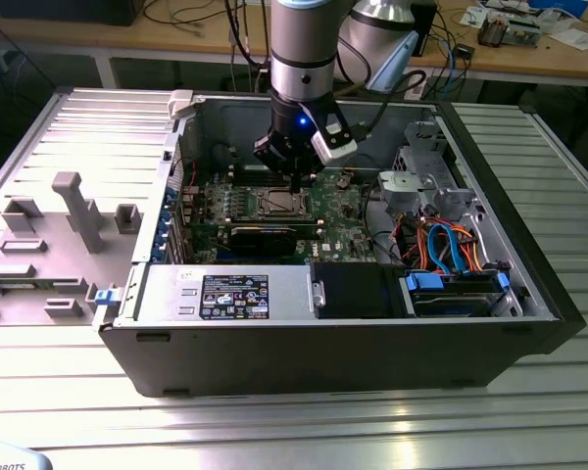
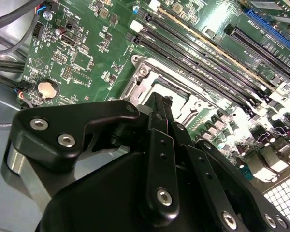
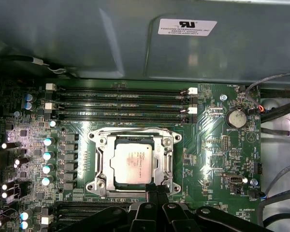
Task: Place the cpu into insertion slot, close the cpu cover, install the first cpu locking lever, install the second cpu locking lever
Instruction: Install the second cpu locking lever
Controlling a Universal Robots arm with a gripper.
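Centrally in the first wrist view, one cpu sits in the insertion slot, one cpu cover framing it; one gripper, fingers pinched together, hangs over the socket's edge

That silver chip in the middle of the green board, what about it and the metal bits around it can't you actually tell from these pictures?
- The cpu: its near edge is covered by the gripper in the first wrist view.
- The insertion slot: largely blocked by the gripper's black body in the second wrist view.
- The cpu cover and levers: too small in the exterior view to tell whether they are latched.
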